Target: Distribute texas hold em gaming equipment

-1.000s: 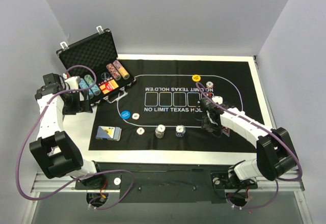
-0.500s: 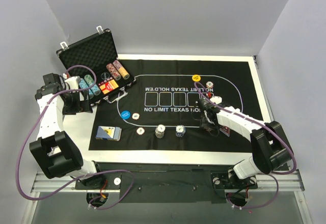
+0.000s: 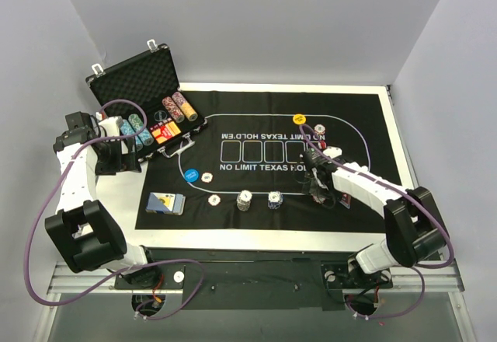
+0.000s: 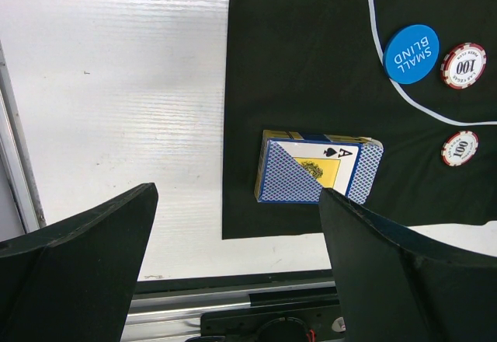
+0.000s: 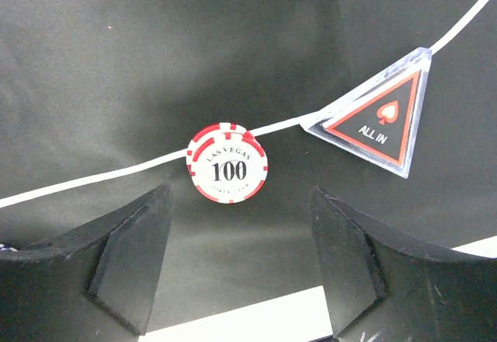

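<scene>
Under our right gripper (image 5: 237,233) — spread wide apart — sat some red chips (image 5: 227,171). We thought a crooked squeeze could slide them off the white line (image 5: 116,172).

Checking myself over: my left arm (image 3: 72,179) and right arm (image 3: 369,188) both wear smooth white shells on the long links. They're broken up by chunky black joint blocks (image 3: 84,237) nearer the bases. Purple cables (image 3: 31,249) hang in loose loops off each arm and run to the black base mounts (image 3: 147,281), where a bit of red wiring shows. Up close, my left gripper (image 4: 237,194) has broad, matte-black wedge fingers (image 4: 78,268). My right gripper (image 5: 238,190) matches: dark, angular, flat-faced pads (image 5: 124,256), no markings.
</scene>
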You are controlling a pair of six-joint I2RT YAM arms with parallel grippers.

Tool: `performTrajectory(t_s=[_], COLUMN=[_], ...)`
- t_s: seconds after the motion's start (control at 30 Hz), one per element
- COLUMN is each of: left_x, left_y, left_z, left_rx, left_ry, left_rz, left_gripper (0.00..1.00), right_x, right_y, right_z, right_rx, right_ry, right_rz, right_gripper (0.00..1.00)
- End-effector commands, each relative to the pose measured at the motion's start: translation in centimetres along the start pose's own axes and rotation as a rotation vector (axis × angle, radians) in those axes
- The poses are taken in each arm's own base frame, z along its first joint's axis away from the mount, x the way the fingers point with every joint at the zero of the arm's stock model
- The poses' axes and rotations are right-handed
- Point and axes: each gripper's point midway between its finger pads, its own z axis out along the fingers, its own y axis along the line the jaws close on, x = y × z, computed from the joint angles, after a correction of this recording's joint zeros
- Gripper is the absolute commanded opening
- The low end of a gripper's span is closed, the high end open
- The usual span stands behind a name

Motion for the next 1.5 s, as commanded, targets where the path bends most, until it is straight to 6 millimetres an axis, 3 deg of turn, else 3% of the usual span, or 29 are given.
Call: performTrajectory(t_s=[0.0, 0.1, 0.3, 0.43, 0.53, 0.67, 0.87, 1.13, 1.47], left_x=[-1.9, -2.0, -1.8, -1.6, -1.7, -1.6, -1.6, -1.7, -1.5], left_y=[-0.3, -0.5, -0.5, -0.3, -0.3, -0.3, -0.3, -0.3, -0.1], left_z=[-1.6, -1.6, -1.3, -1.3, -1.3, -1.2, -1.2, -1.6, -1.8], left_rx=[0.006, 0.015, 0.018, 0.008, 0.009, 0.01, 0.008, 0.001, -0.016], left_ry=[-0.09, -0.093, -0.081, -0.078, -0.076, -0.072, -0.07, -0.082, -0.084], left_rz=[0.022, 0.019, 0.009, 0.008, 0.008, 0.003, 0.007, 0.014, 0.021], left_gripper=[0.97, 0.97, 0.97, 0.97, 0.97, 0.97, 0.97, 0.97, 0.97], right_x=[-2.2, -3.8, -5.3, -4.1, -2.1, 0.9, 3.8, 4.8, 4.9], right_y=[-0.7, 0.7, 9.4, 14.4, 16.9, 19.5, 21.8, 22.4, 22.9], right_z=[-2.6, -5.2, -12.2, -15.5, -16.3, -14.8, -13.1, -11.4, -10.1], right_rx=[0.019, -0.004, -0.24, -0.386, -0.411, -0.393, -0.378, -0.358, -0.364], right_ry=[-0.066, -0.156, -0.264, -0.24, -0.215, -0.134, -0.077, -0.061, -0.044], right_rz=[0.006, -0.062, -0.242, -0.389, -0.509, -0.614, -0.681, -0.69, -0.653], right_gripper=[0.66, 0.72, 0.78, 0.79, 0.8, 0.84, 0.85, 0.82, 0.63])
